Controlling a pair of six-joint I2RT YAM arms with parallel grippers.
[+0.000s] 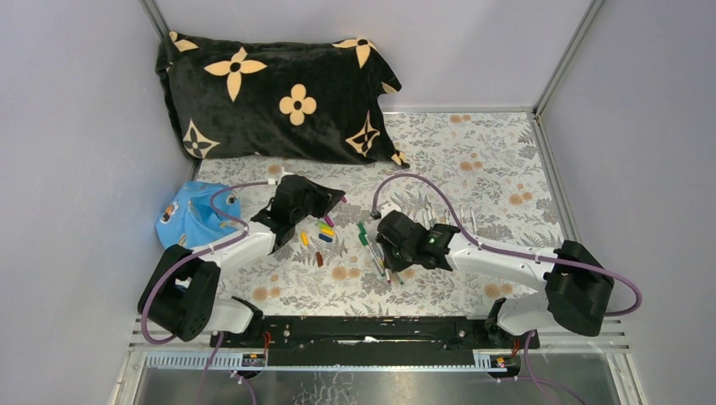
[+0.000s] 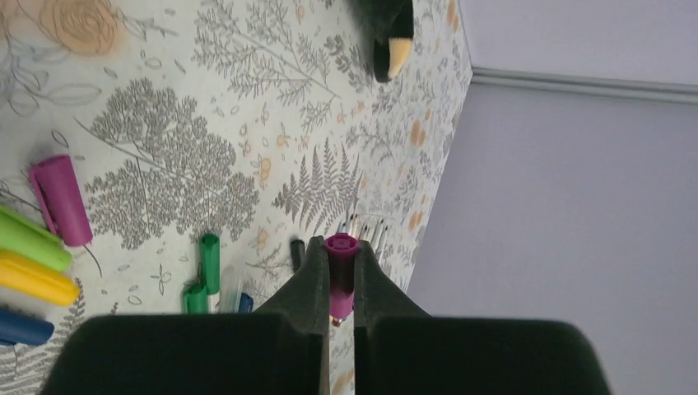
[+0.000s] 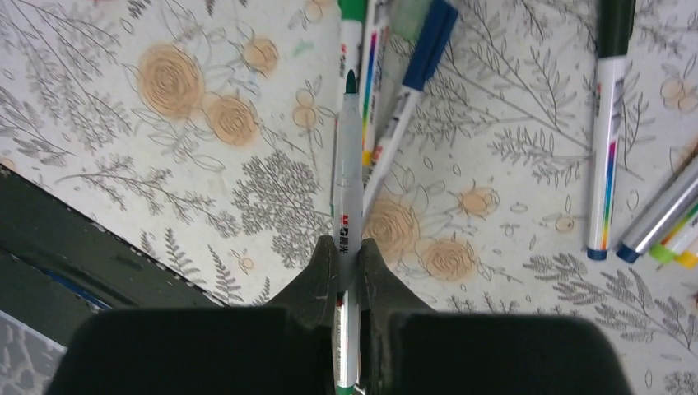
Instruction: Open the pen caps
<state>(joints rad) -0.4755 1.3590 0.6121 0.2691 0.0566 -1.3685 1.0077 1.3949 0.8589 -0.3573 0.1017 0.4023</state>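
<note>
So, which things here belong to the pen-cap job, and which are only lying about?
For the job: loose pens; loose pen caps; purple cap in left claw; green-tipped pen in right claw.
Lying about: black flowered pillow; blue cloth.

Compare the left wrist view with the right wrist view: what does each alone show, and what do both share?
Only left wrist: the left gripper shut on a purple cap, with a loose yellow cap lying on the floral cloth. Only right wrist: the right gripper shut on an uncapped green pen, and the dark table edge. Both: the floral cloth beneath a shut gripper.
</note>
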